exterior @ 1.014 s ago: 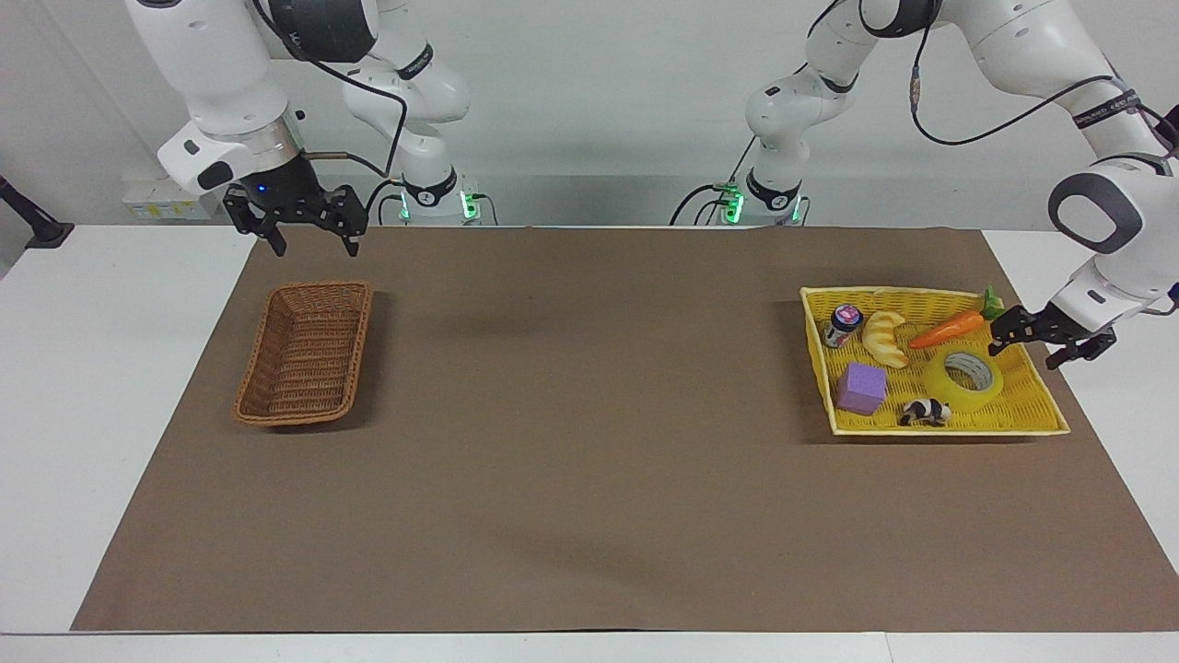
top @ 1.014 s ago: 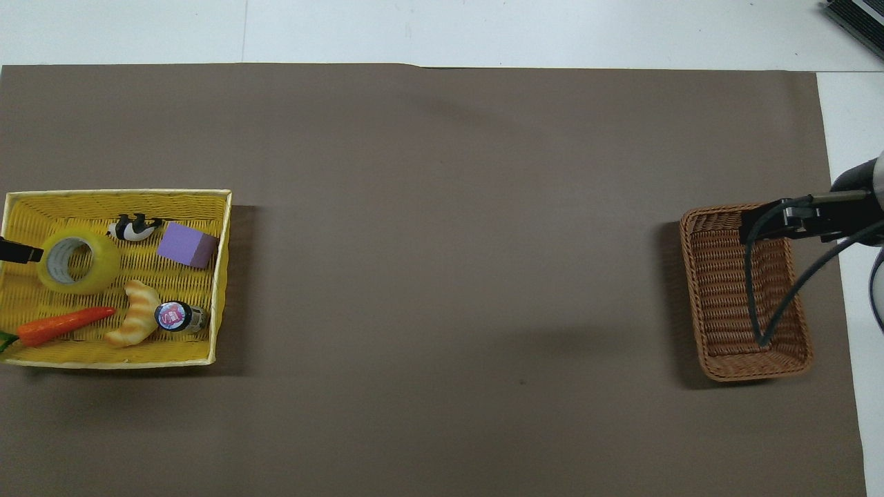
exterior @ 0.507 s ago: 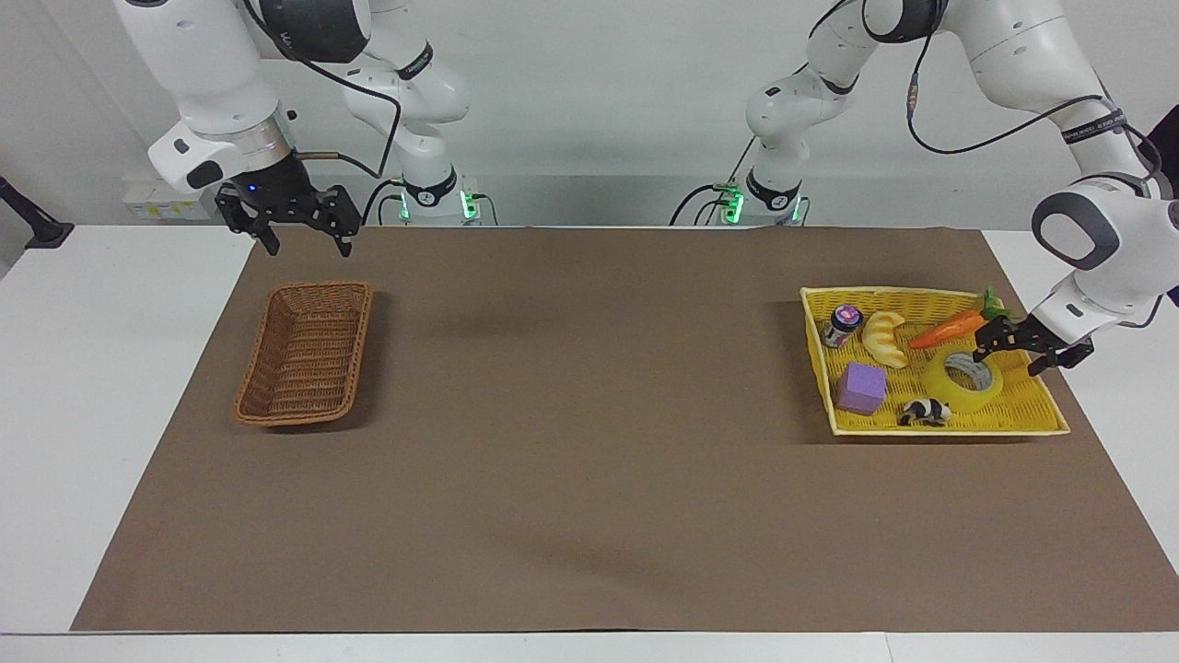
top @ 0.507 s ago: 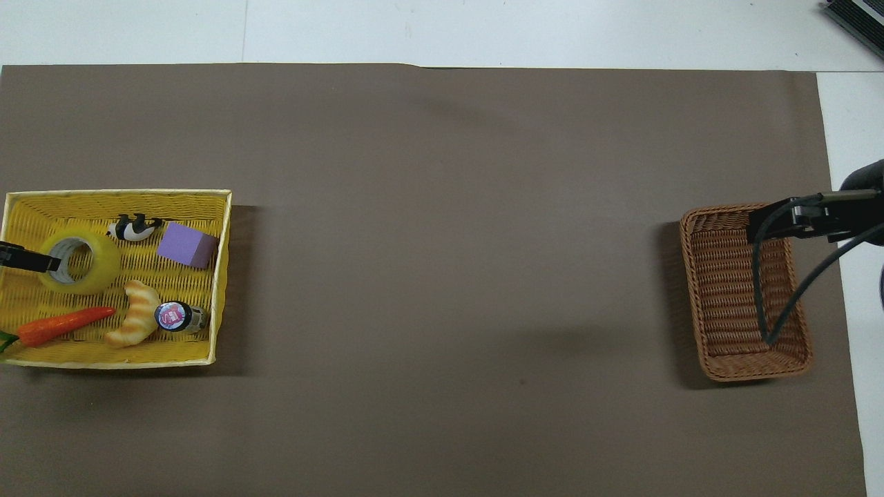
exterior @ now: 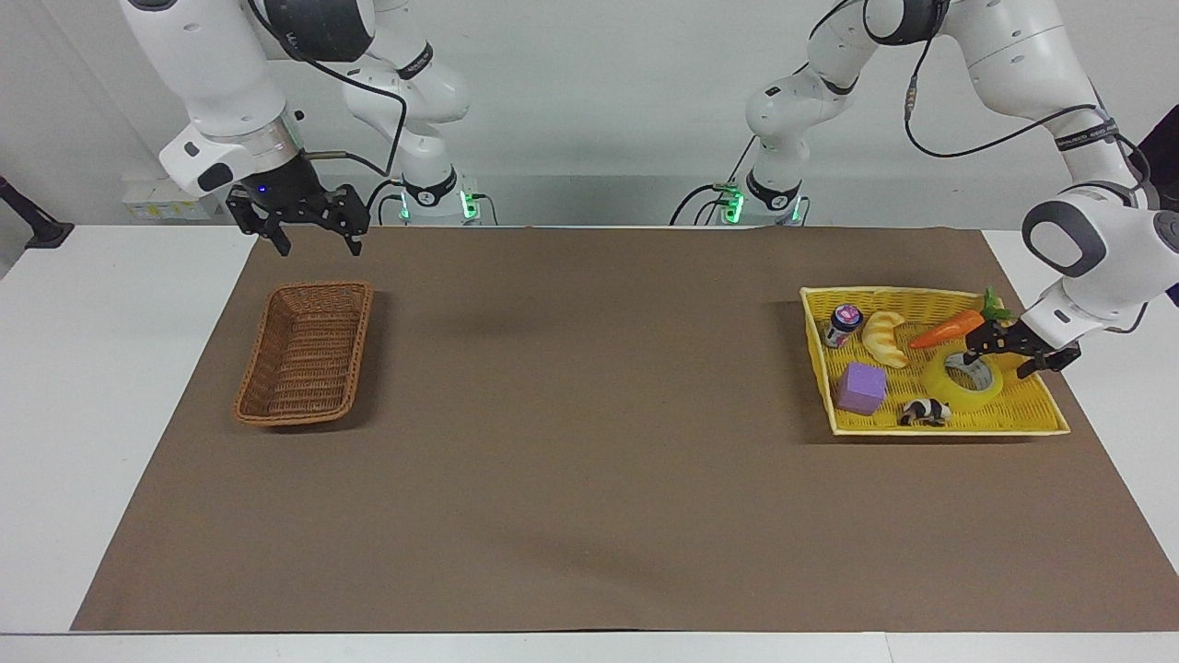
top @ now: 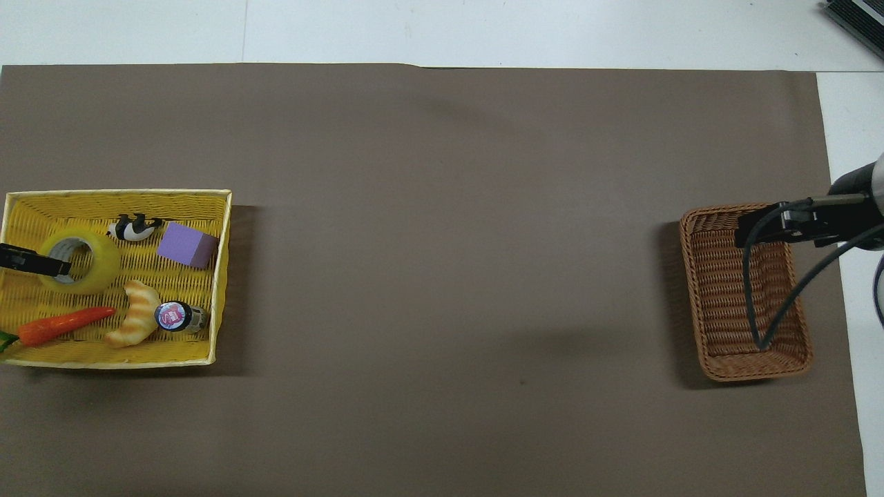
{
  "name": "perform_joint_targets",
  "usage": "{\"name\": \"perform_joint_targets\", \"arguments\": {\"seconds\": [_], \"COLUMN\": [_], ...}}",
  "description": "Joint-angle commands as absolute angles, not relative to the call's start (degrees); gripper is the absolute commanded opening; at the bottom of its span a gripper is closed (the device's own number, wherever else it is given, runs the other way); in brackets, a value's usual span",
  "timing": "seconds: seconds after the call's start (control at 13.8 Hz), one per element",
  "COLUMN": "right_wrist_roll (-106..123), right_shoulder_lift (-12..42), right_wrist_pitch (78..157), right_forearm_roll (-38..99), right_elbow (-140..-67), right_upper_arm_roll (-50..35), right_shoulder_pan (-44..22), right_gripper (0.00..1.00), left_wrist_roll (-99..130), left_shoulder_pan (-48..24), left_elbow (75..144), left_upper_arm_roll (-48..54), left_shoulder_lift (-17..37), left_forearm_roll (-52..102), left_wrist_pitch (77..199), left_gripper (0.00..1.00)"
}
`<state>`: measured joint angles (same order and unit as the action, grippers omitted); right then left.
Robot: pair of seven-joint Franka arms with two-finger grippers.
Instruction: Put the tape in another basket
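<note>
We are working at the right side of the facing view, toward the left arm's end of the table, where the tape (exterior: 949, 387) is lying flat in the yellow tray (exterior: 1013, 419), between the carrot (exterior: 949, 329) and the toy panda (exterior: 924, 412). The left gripper (exterior: 1009, 357) is sitting low over the roll with its fingers spread fully wide. One fingertip appears to be dipping into the grey core while the other is hanging outside the yellow wall, so we judge that we are lining up a pinch across the roll's wall. In the overhead view only one dark finger (top: 27, 261) is showing, at the left edge of the frame, lying across the roll's rim. To do this well, we are aiming to sink both fingers deep enough that the pads are bearing on the wall and not just on its top edge. We are going to close gently, since the roll may slide on the weave, and we are planning a straight lift so that the carrot and the purple block (exterior: 861, 387) are not getting nudged. The wicker basket (exterior: 364, 331) is waiting at the left of the facing view, well apart from the tray. The right gripper (exterior: 316, 244) is hovering in the upper left of that frame, high up by the basket, fingers apart and holding nothing.
</note>
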<state>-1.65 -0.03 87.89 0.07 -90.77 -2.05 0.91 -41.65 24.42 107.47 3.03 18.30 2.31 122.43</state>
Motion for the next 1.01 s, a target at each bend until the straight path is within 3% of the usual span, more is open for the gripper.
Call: {"name": "perform_joint_targets", "arguments": {"seconds": [0.0, 0.07, 0.14, 0.51, 0.94], "right_wrist_roll": [-0.88, -0.97, -0.97, -1.05, 1.41], "right_shoulder_lift": [-2.46, -2.55, -2.81, -2.81, -3.78], "right_wrist_pitch": [88.59, 88.51, 88.51, 88.42, 88.59], "right_forearm_roll": [1.32, 1.23, 1.23, 1.32, 11.24], "right_elbow": [-93.87, -93.87, -93.87, -93.87, -96.67], "right_upper_arm_roll": [-2.28, -2.46, -2.55, -2.55, -2.55], "right_shoulder_pan": [1.23, 1.14, 1.06, 0.18, 0.88], "right_gripper": [1.0, 1.0, 1.0, 1.0, 1.0], "left_wrist_roll": [-42.54, -42.63, -42.89, -43.15, -41.14], "left_shoulder_pan": [24.79, 25.13, 25.4, 25.58, 21.19], "left_elbow": [108.46, 108.46, 108.37, 107.67, 108.1], "left_upper_arm_roll": [3.34, 3.34, 3.34, 3.43, 4.04], "left_shoulder_lift": [18.46, 18.37, 18.28, 16.88, 7.3], "left_forearm_roll": [2.99, 2.99, 2.99, 3.16, 3.43], "left_wrist_pitch": [124.54, 124.37, 123.76, 122.7, 110.07], "left_gripper": [0.78, 0.46, 0.0, 0.0, 0.0]}}
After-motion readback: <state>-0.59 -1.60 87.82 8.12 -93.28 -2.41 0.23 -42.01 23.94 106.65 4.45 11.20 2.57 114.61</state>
